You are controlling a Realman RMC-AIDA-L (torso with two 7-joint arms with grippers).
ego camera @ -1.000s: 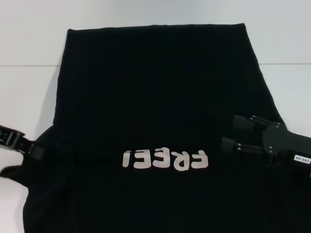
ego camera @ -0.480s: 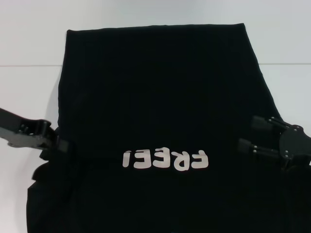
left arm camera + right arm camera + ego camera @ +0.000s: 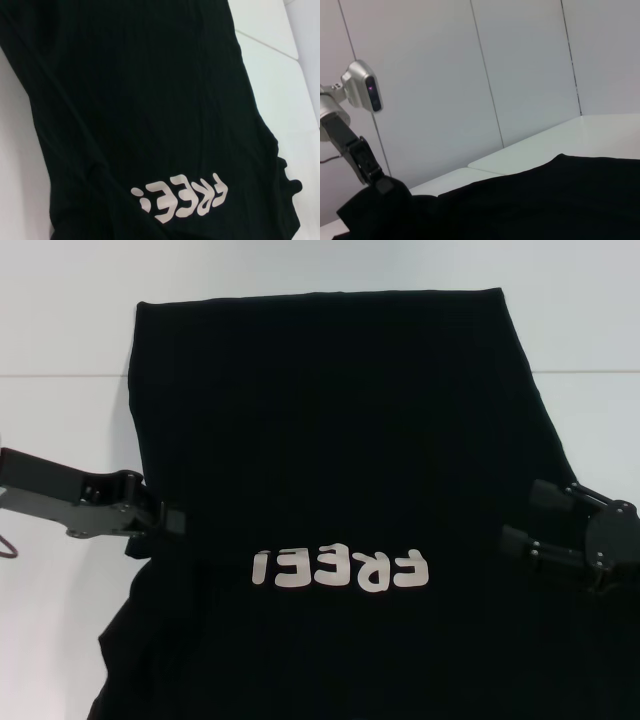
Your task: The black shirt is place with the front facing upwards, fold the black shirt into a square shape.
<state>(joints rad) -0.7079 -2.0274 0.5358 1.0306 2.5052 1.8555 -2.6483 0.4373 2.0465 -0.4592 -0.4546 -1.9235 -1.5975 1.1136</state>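
Black shirt (image 3: 340,440) flat, "FREE" up; left claw (image 3: 165,520) grips edge; right claw (image 3: 525,515) released.

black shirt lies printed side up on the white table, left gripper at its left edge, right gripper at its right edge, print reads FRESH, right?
Not quite: in the head view the print on the black shirt reads FREE, not FRESH. The rest holds: left gripper, right gripper, white table.

The shirt (image 3: 150,110) pretty much fills the left wrist view, a big plain black spread lying on a white table (image 3: 280,95). White block letters "FREE" (image 3: 182,197) sit low on the cloth, tilted and upside down as seen here. One edge of the fabric bunches into small lumps near the lettering. White surface shows along both long sides.
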